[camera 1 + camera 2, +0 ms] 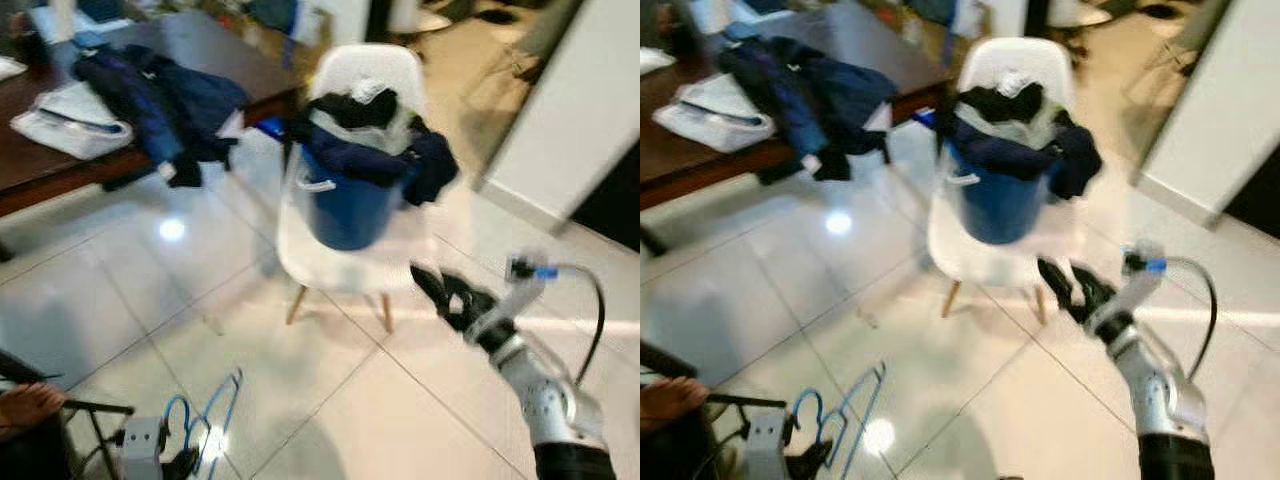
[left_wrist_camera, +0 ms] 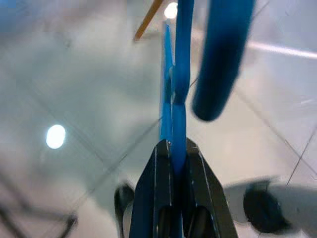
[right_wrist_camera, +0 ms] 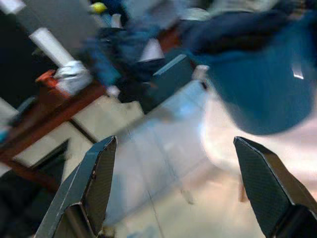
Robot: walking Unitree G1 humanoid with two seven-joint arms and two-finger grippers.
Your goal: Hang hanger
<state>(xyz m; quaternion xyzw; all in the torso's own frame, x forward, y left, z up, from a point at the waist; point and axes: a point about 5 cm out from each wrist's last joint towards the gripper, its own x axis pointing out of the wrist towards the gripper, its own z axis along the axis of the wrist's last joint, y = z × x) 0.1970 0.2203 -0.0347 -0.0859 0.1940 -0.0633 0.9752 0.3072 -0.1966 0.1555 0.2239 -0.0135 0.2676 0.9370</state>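
Observation:
A blue hanger hangs low at the bottom left, just above the tiled floor. My left gripper is shut on the blue hanger, whose hook curves past the fingers in the left wrist view. On the right, my right gripper is raised and open with nothing in it, in front of the white chair. The right wrist view looks between its spread fingertips at the blue bucket.
A blue bucket heaped with dark clothes stands on the white chair. A dark wooden table at the back left holds a navy jacket and a white bag. A person's bare foot shows at the bottom left. A white wall rises at the right.

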